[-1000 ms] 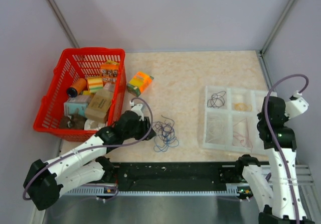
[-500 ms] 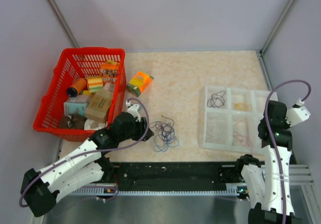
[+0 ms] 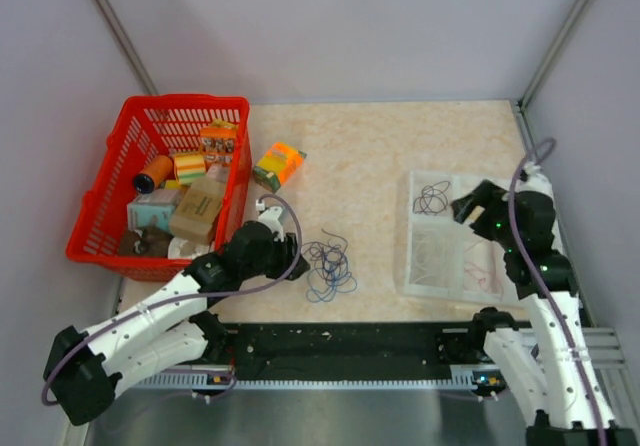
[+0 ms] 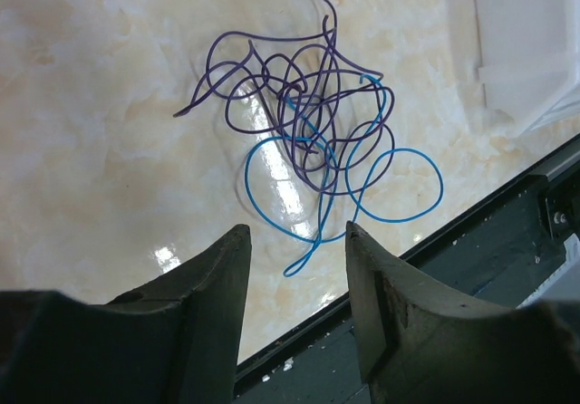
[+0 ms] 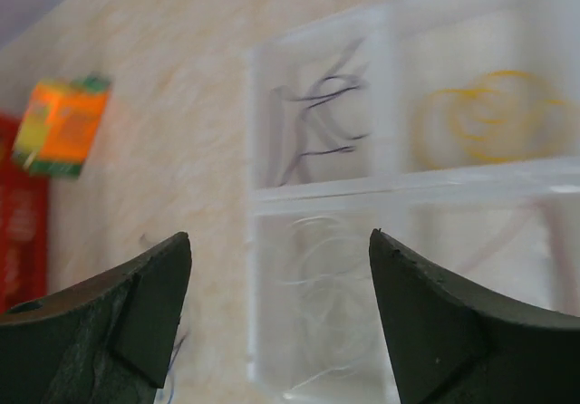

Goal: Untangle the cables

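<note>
Where the purple and blue cables (image 4: pixel 313 137) are knotted into one loose tangle, we see them lying flat on the marbled bench (image 3: pixel 380 146), near its front edge and between the two arms, closer to the left one. The left claw (image 4: pixel 294 236) hangs just short of the tangle, its two fingers parted with nothing between them and pointing at the lowest blue loop. From the wrist view we cannot tell whether the tips touch the bench. Well apart to the right sits a clear compartment tray (image 3: pixel 408 236) holding separate cables: a black cable (image 3: pixel 432 199) in the far-left cell, a yellow cable (image 5: pixel 494 114) coiled in the cell beside it, and a white cable (image 5: pixel 322 268) in the nearer cell below the black one. In the next cell lie reddish strands (image 3: pixel 483 264), too thin for us to name surely. The right claw (image 5: pixel 281 241) hovers over that tray with its fingers spread wide and empty. Further left, an orange and green box (image 3: pixel 279 165) stands on the bench just beside a red basket (image 3: pixel 100 206) filled with small packages.
</note>
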